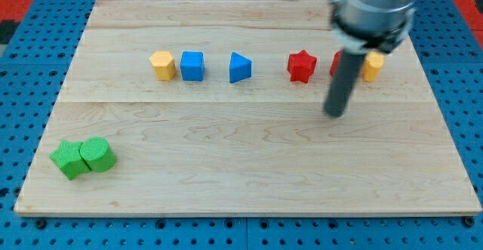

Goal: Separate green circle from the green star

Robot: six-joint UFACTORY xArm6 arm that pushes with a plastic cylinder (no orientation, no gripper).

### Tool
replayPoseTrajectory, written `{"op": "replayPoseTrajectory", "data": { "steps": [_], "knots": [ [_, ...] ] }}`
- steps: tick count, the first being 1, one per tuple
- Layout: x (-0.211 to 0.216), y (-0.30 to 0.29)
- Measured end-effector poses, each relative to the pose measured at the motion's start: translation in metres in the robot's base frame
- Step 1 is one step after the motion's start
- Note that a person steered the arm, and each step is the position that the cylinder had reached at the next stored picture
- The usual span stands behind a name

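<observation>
The green circle (98, 154) and the green star (69, 159) sit touching each other at the board's bottom left, the circle on the star's right. My tip (334, 113) is far off at the view's right of centre, below a row of blocks, well apart from both green blocks.
A row of blocks runs along the upper board: a yellow hexagon (162, 65), a blue cube (192, 65), a blue triangle (240, 68), a red star (301, 66), a red block (336, 65) partly hidden by the rod, and a yellow block (373, 66). The wooden board (241, 182) ends near the green blocks.
</observation>
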State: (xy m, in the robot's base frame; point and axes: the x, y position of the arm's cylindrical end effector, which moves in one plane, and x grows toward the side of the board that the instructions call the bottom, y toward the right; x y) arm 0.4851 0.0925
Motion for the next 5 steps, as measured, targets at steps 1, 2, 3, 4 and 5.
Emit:
{"op": "replayPoseTrajectory", "data": {
  "steps": [1, 2, 3, 4, 5],
  "knots": [
    [0.051, -0.120],
    [0.088, -0.221],
    [0.114, -0.245],
    [0.098, -0.288],
    [0.066, -0.283]
  ]
}}
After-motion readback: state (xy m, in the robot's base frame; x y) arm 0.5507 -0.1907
